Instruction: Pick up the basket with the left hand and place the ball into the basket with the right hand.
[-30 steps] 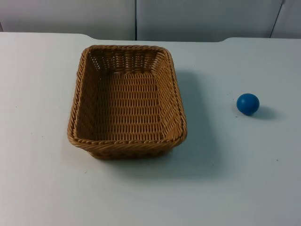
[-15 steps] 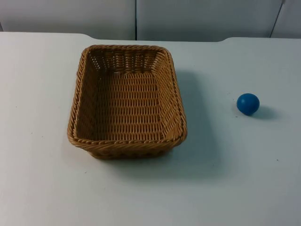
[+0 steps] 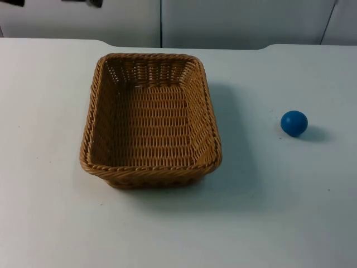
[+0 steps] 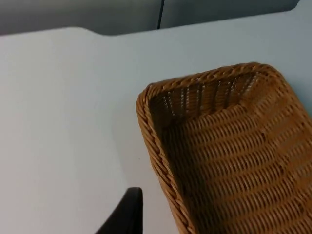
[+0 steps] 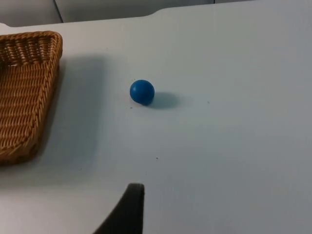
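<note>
Wicker basket [image 3: 150, 120] sits flat on the white worktop [image 3: 50, 212], open side up, nothing in it. One change against the top views from half a second and a second back: dark bits of the left arm [image 3: 95, 3] now poke in at the far edge by the grey partition wall [image 3: 240, 22]; earlier that edge was bare. Basket and blue ball [image 3: 294, 123] have not shifted. Judgement: the left arm is just starting its reach, so the basket pick-up is beginning and nothing is grasped yet.

Left pincer [image 4: 127, 214] is near the basket's outer rim, apart from it; right pincer [image 5: 130, 207] is over bare worktop, ball ahead of it and well apart. Only one black fingertip shows for each, so can't tell whether either is spread or clenched. Right arm looks to be waiting.

Count: one basket, one ball, ball well apart to the basket's right.
</note>
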Tool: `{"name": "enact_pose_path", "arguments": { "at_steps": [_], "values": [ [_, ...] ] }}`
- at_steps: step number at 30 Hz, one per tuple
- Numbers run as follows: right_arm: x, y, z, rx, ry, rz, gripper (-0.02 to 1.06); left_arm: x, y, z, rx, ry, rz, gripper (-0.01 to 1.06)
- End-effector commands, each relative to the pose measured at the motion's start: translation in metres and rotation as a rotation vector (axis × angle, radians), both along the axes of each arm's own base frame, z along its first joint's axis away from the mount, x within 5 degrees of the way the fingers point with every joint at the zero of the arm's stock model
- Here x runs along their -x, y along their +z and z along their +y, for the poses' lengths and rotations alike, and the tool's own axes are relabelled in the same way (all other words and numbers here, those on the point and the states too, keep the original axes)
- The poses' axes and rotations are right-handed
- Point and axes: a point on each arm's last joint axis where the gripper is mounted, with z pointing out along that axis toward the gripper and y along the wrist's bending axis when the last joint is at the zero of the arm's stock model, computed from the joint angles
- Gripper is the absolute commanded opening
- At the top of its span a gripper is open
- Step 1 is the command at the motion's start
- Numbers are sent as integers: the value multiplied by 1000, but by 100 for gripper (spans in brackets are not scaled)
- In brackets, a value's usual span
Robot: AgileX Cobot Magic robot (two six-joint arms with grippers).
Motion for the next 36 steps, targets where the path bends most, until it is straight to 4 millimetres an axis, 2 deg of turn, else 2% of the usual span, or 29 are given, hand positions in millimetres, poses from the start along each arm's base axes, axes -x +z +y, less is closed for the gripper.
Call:
{"name": "enact_pose_path", "arguments": {
  "at_steps": [1, 3, 5, 13, 15, 16, 18, 20, 25, 32, 36],
  "values": [
    [-1, 1, -1, 7, -13, -5, 104, -8, -15, -5, 7, 11, 35, 105],
    [-4, 1, -1, 10, -15, 11, 104, -15, -31, -10, -6, 7, 87, 105],
    [-4, 1, -2, 14, -17, 11, 104, -18, -38, -13, -6, 9, 103, 105],
    [-4, 1, -3, 8, -38, 12, 104, -38, -69, -48, -3, -24, 173, 105],
    [-4, 1, -3, 8, -38, 12, 104, -45, -84, -50, 0, -6, 202, 105],
    [-4, 1, -3, 8, -38, 12, 104, -45, -84, -50, 0, -6, 202, 105],
    [-4, 1, -3, 8, -38, 12, 104, -50, -107, -52, -20, -4, 239, 105],
    [-4, 1, -3, 8, -38, 12, 104, -52, -119, -53, -31, -2, 254, 105],
    [-4, 1, -3, 8, -38, 12, 104, -53, -139, -52, -59, 15, 294, 105],
    [-4, 1, -3, 8, -38, 12, 104, -55, -145, -48, -73, 77, 307, 105],
    [-4, 1, -3, 8, -33, 12, 104, -56, -148, -39, -146, 138, 303, 105]
  ]
}}
